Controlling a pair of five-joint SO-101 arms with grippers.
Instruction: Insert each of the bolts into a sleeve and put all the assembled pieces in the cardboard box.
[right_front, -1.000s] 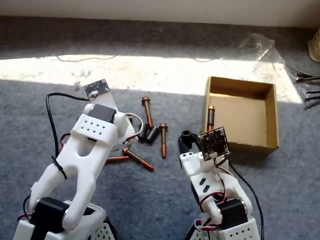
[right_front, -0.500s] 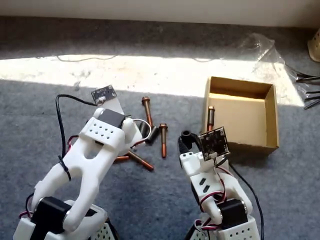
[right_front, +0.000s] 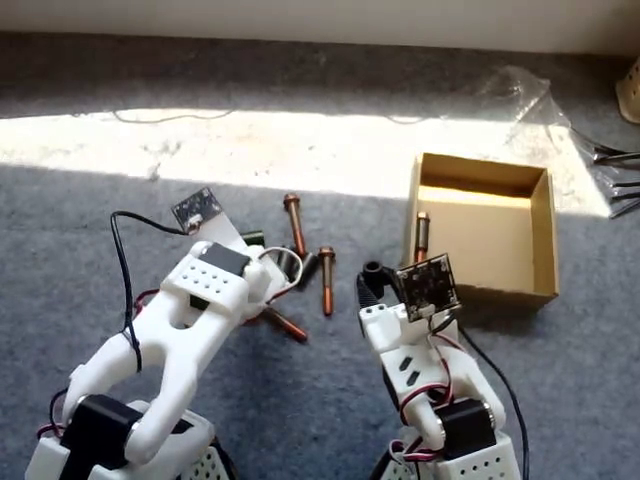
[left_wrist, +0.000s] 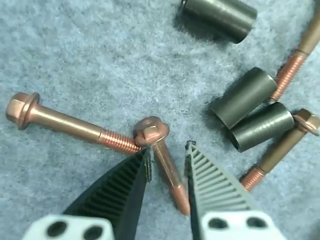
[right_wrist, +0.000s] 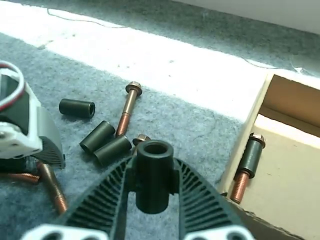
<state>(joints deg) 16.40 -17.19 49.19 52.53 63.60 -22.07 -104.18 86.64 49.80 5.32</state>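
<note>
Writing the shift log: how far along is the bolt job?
Done: one bolt-in-sleeve piece lies in the cardboard box. In hand: the right gripper clamps a sleeve; the left gripper straddles a bolt, open. Left: four loose bolts unsleeved, three more sleeves.

Grey carpet (right_front: 60, 250) is covering the floor. A sunlight band (right_front: 300, 150) is crossing its far part. A pale wall base (right_front: 300, 20) is running along the far edge. A clear plastic bag (right_front: 520, 95) and dark tool handles (right_front: 618, 182) are lying far right.
</note>
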